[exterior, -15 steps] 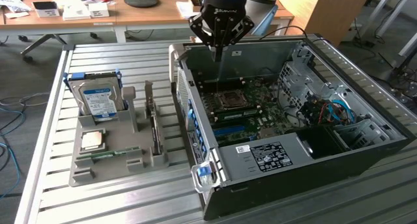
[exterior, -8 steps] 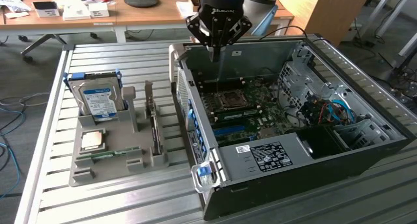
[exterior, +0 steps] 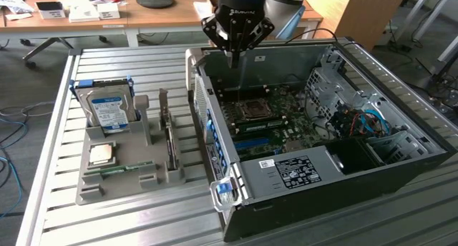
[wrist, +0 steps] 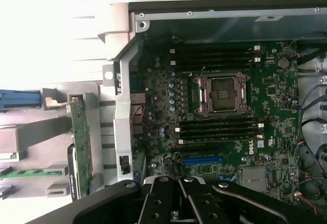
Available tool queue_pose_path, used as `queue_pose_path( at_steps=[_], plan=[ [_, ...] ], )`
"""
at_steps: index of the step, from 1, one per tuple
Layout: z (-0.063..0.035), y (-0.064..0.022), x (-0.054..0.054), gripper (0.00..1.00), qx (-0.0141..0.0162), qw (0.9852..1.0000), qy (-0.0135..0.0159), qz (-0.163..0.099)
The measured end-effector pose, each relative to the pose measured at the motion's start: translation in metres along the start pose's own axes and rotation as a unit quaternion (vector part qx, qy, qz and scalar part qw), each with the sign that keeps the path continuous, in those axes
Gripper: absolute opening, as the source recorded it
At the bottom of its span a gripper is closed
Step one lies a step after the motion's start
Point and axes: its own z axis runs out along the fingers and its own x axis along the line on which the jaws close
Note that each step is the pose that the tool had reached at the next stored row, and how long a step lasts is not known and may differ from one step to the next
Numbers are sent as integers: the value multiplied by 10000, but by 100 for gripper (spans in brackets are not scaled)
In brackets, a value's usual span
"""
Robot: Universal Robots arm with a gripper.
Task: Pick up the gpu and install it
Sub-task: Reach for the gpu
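Observation:
The gpu (exterior: 170, 134) stands on its edge in a slot of the grey holder tray (exterior: 122, 188), to the exterior view's left of the open computer case (exterior: 322, 165). The wrist view catches the gpu (wrist: 82, 147) edge-on, with its metal end bracket at one end. My gripper (exterior: 230, 59) hangs over the back of the case, above the motherboard (exterior: 268, 120), fingers pointing down. It is shut with nothing between the fingers (wrist: 190, 196). The gpu is well apart from it, across the case wall.
The tray also holds an upright silver hard drive (exterior: 107, 109), a processor chip (exterior: 100, 154) and a green memory stick (exterior: 125, 168). On the motherboard lie an open processor socket (wrist: 223, 93) and a blue expansion slot (wrist: 203, 159). Cables (exterior: 357, 123) fill the case's right side.

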Motion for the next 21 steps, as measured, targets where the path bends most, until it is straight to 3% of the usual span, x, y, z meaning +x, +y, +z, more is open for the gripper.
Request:
queue_pose_path(
  at_steps=[21],
  plan=[
    [-4, -12, 156, 11, 0, 10000, 0, 0]
  ],
)
